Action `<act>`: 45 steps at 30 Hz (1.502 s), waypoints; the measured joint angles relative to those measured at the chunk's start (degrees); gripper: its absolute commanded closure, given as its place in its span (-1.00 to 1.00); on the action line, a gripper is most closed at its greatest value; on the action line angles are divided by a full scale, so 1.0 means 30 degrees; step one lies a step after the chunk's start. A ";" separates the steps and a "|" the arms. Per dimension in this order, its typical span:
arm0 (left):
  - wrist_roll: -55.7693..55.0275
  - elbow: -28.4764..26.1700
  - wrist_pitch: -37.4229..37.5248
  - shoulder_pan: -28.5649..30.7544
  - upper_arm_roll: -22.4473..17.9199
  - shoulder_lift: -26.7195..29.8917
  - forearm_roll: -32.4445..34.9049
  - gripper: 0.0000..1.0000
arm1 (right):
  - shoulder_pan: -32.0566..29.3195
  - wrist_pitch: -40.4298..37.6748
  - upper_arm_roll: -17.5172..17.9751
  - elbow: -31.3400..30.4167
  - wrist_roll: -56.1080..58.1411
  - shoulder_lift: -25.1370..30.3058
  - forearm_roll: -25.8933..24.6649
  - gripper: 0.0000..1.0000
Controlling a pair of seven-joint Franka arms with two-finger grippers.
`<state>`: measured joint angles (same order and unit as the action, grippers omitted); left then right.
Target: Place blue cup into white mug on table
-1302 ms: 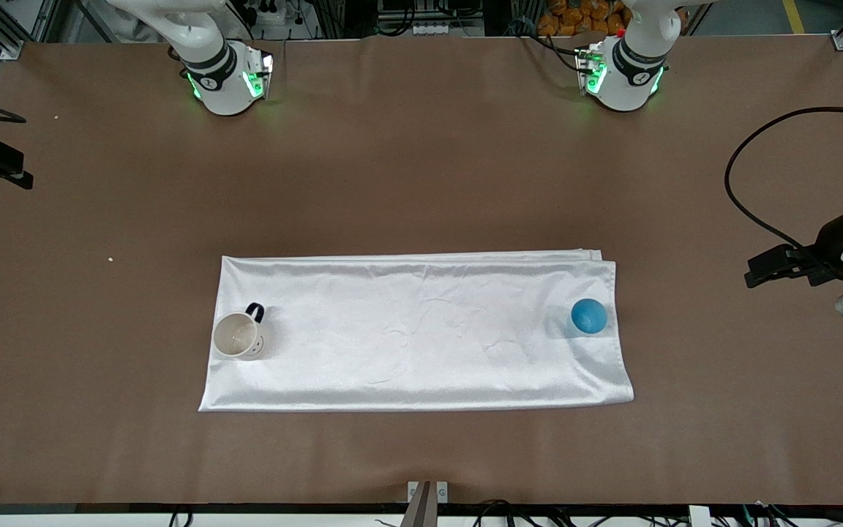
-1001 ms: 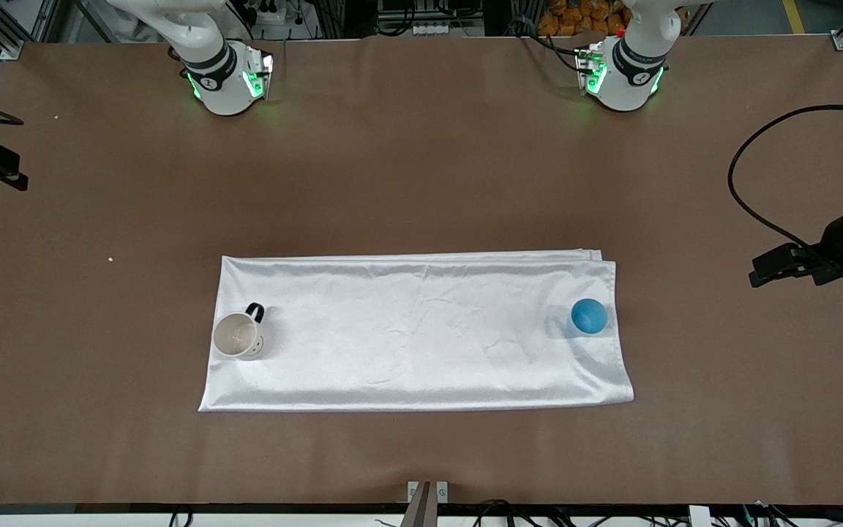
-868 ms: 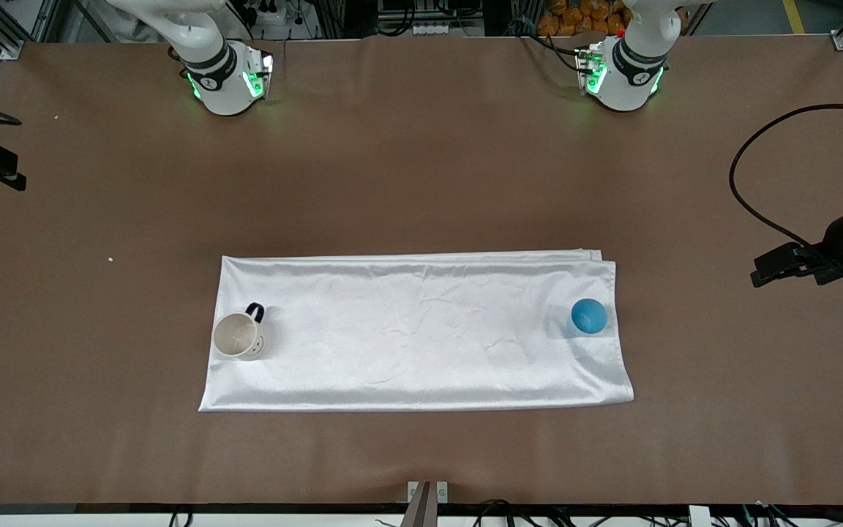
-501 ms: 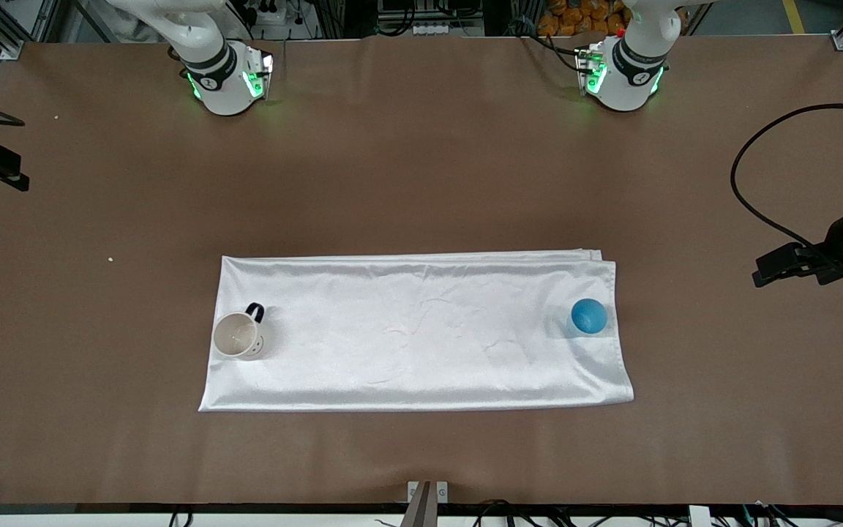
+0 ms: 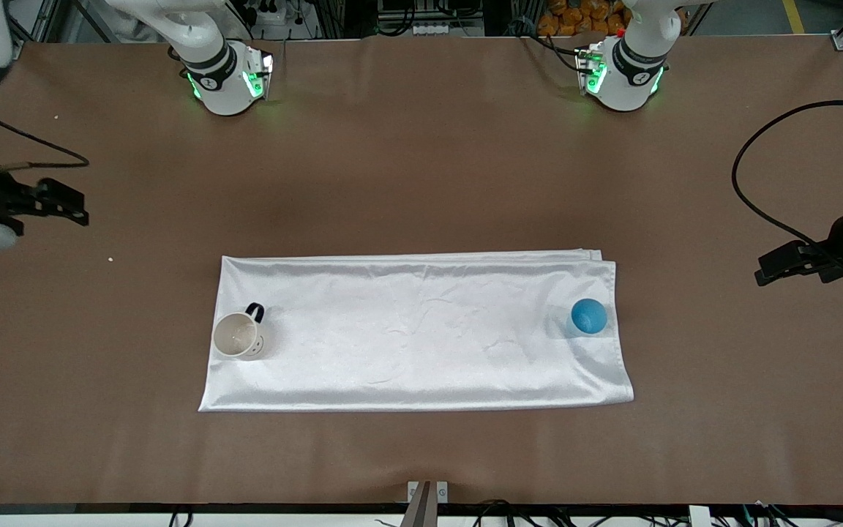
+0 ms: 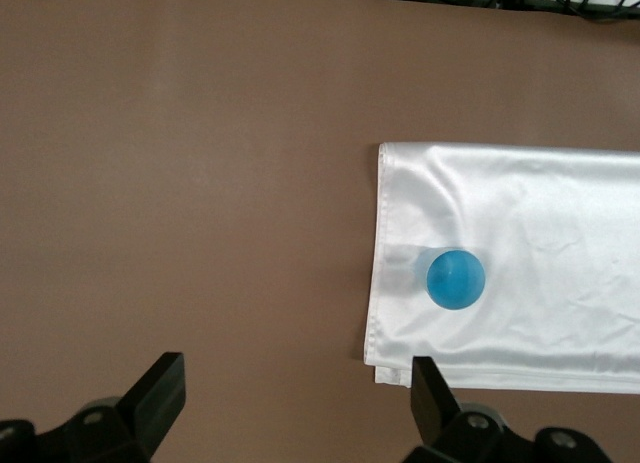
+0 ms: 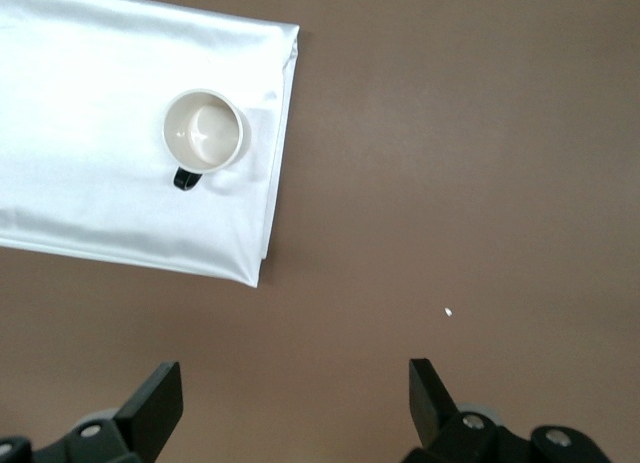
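Observation:
The blue cup (image 5: 588,315) sits upside down on the white cloth near the left arm's end; it also shows in the left wrist view (image 6: 456,279). The white mug (image 5: 238,336) with a dark handle stands upright and empty on the cloth near the right arm's end; it also shows in the right wrist view (image 7: 204,133). My left gripper (image 5: 765,271) is open and empty, high over the bare brown table (image 5: 421,146) at its own end, also in its wrist view (image 6: 293,403). My right gripper (image 5: 74,207) is open and empty, high over the table at its end, also in its wrist view (image 7: 290,403).
The white cloth (image 5: 414,329) lies flat across the middle of the table. A black cable (image 5: 740,197) loops over the table toward the left arm's wrist. A small pale crumb (image 5: 110,258) lies on the table near the right gripper.
My right gripper has swung in over the table from the edge toward the mug's end. My left gripper has drifted slightly outward. The cup and mug have not moved.

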<state>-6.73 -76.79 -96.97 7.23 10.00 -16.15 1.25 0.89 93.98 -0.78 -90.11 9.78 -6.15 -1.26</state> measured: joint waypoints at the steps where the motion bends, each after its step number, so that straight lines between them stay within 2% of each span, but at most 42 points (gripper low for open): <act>1: -0.0091 -0.0001 0.0000 0.0045 0.0001 0.0000 0.0000 -1.00 | 0.0068 0.0478 0.0002 -0.0367 -0.0009 -0.0009 0.0005 -1.00; 14: -0.0124 0.0016 -0.0009 0.0531 0.0035 0.0008 0.0000 -1.00 | 0.1335 0.6570 0.0069 -0.5182 -0.1640 -0.0136 0.0241 -1.00; 21: -0.0124 0.0016 -0.0020 0.0529 0.0036 0.0008 0.0000 -1.00 | 0.1861 0.9655 0.0079 -0.7719 -0.1842 -0.0373 0.1556 -1.00; 25: -0.0124 0.0016 -0.0116 0.0529 0.0036 0.0008 0.0000 -1.00 | 0.2378 1.1319 0.0085 -0.8746 -0.1993 -0.0774 0.1700 -1.00; 35: -0.0124 -0.0007 -0.0313 0.0581 0.0026 -0.0036 0.0000 -1.00 | 0.3705 1.4231 0.0098 -0.9476 -0.3334 -0.2572 0.1772 -1.00; 45: -0.0169 -0.0216 -0.0673 -0.0324 0.0290 -0.1014 0.0000 -1.00 | 0.3806 1.5323 -0.0029 -0.9475 -0.3526 -0.3919 0.1779 -1.00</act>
<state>-7.24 -77.44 -98.99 6.26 10.87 -19.20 1.25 12.31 139.95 -0.87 -118.54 -0.80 -17.90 4.07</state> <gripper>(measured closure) 0.000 0.000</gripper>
